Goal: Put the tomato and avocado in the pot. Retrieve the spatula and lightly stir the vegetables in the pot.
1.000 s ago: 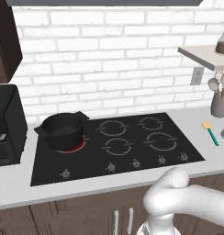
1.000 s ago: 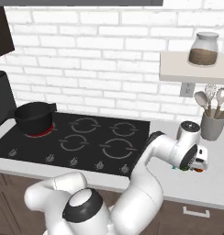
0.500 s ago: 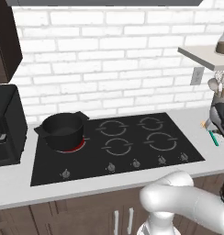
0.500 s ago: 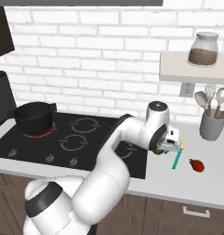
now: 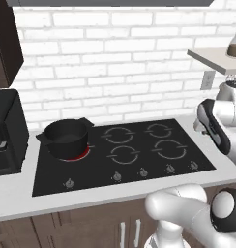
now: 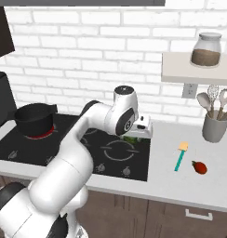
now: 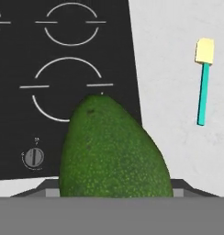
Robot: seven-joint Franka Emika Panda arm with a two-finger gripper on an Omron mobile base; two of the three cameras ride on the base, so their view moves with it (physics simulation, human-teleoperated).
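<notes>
Two vegetables not yet in pot (image 6: 35, 122). Your gripper (image 6: 134, 135) pinches avocado (image 7: 114, 153) above stove's right edge. Tomato (image 6: 199, 167) lies on surface (image 6: 180, 183) beside spatula (image 6: 181, 156). Next, carry avocado left over pot mouth, then release.

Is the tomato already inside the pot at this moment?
No, the tomato lies on the grey counter just right of the spatula, far from the pot on the stove's left burner.
</notes>
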